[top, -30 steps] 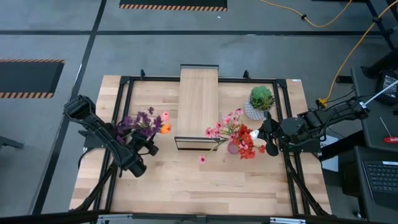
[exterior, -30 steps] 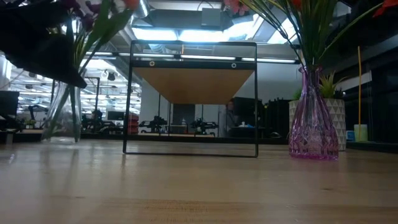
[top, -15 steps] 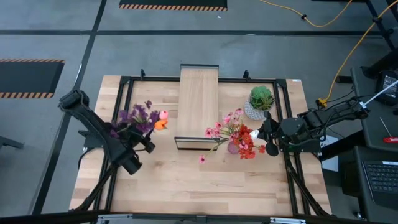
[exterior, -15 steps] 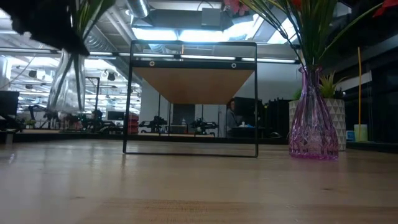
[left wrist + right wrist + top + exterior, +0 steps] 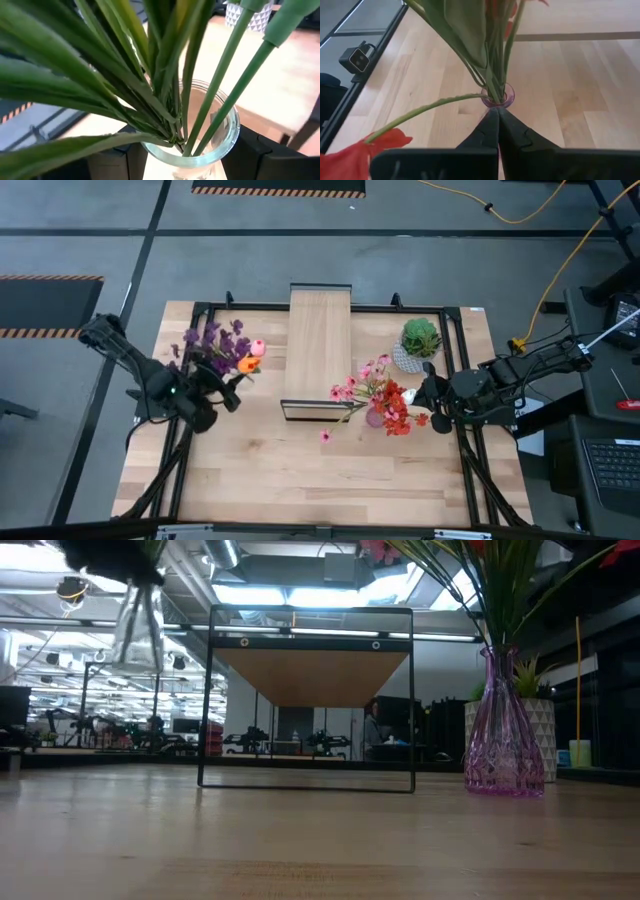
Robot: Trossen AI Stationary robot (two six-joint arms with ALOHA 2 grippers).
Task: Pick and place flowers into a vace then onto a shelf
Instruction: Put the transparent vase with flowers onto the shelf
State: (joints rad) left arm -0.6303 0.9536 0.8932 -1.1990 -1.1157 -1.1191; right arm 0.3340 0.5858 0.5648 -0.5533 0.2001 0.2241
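Clear glass is gripped by the left pincer (image 5: 205, 402): its dark fingers (image 5: 260, 160) are pressed against either side of the clear vase (image 5: 192, 150), just under the rim, as seen in the left wrist view. Green stems are packed into that vase, and its purple cluster (image 5: 210, 345), orange tulip (image 5: 246, 365) and pink tulip (image 5: 256, 347) are seen from above over the left part of the desk (image 5: 300, 470), beside the shelf (image 5: 318, 345) but apart from it. In the low view the clear vase is hung high in the air, well off the desk, with its base about level with the shelf's plank top. The right pincer (image 5: 497, 131) is held in the air beside the red blooms of the purple vase (image 5: 505, 730), its fingers drawn to a narrow point that appears to meet there; it has no grip on the glass. That vase is stood on the desk near the right end of the shelf, filled with pink blossoms (image 5: 358, 383) and red blooms (image 5: 400, 415), with a potted green plant (image 5: 420, 340) behind it. Both vases are judged to be filled already, so the flower picking appears done. Nothing has yet been set on the shelf top; both vases remain to be placed there.
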